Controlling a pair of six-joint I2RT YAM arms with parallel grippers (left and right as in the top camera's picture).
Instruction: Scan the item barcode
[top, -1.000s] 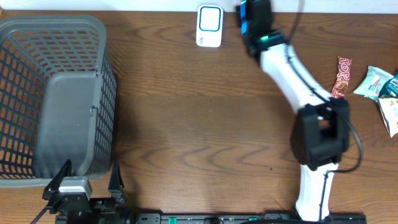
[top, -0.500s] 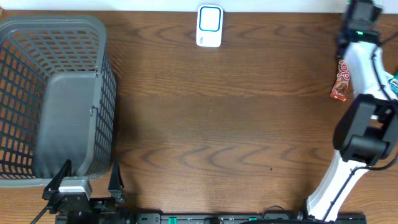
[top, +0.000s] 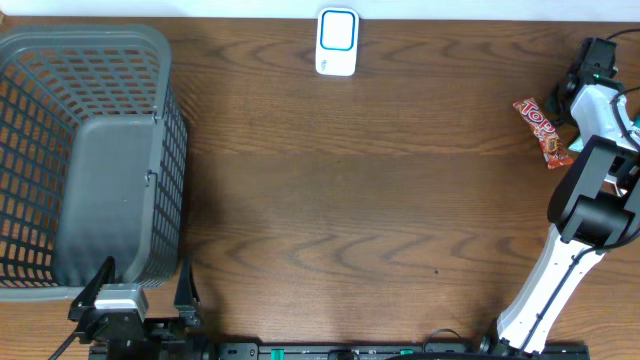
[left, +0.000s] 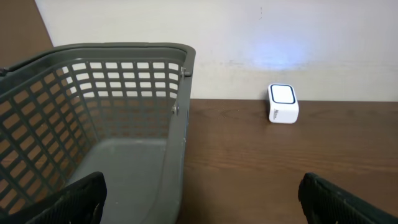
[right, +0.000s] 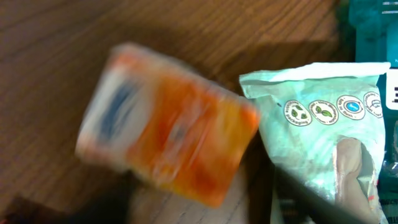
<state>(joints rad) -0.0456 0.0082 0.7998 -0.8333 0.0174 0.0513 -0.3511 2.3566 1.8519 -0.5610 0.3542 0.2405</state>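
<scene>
One red "TOP" candy bar (top: 545, 131) lies far right of the one white scanner (top: 336, 42); left jaws stand released, the right jaws' state cannot be told.

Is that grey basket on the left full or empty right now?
Empty. The overhead and left wrist views both look into the basket and show only its bare grey floor, with nothing lying inside.

A grey plastic basket (top: 165, 150) stands, seemingly upright, on the wooden table's (top: 350, 200) left.
</scene>
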